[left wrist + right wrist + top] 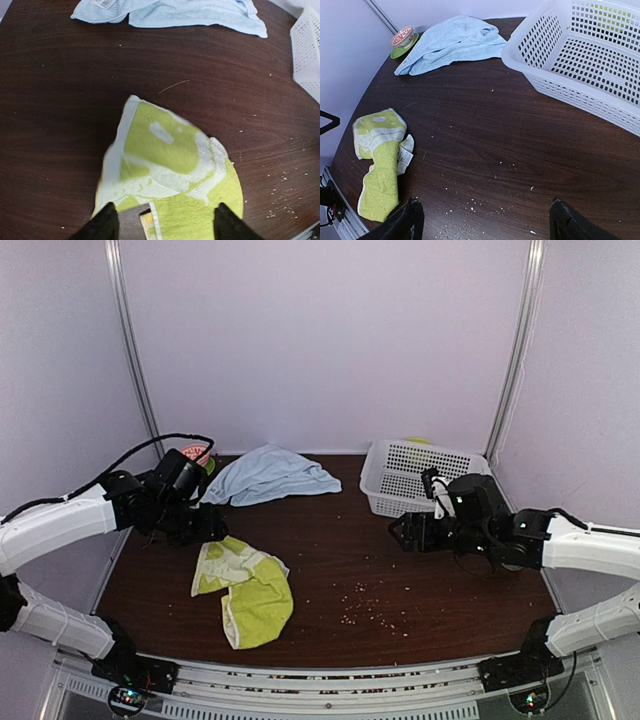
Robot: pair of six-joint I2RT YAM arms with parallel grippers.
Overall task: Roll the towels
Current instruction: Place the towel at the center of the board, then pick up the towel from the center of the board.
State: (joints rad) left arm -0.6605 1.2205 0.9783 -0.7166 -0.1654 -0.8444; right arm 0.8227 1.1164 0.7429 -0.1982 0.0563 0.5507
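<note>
Nothing rolled yet. Nearest on the desk (400,560), green towel (255,595) lying crumpled, perhaps partly folded. Over its edge, left end effector (165,212) parted, empty; right end effector (485,205) wide open, empty. Farthest, blue towel (270,478) heaped, unrolled

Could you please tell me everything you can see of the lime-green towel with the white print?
The small lime-green cloth towel with white printed shapes looks soft and terry-like, with a white edge band and a small white tag on one side. It is not rolled: it lies loosely folded and rumpled, flat on the dark wooden table, on the left-front part. The open left pincer hangs over one end; it is not touching the towel. Nothing touches it.
</note>
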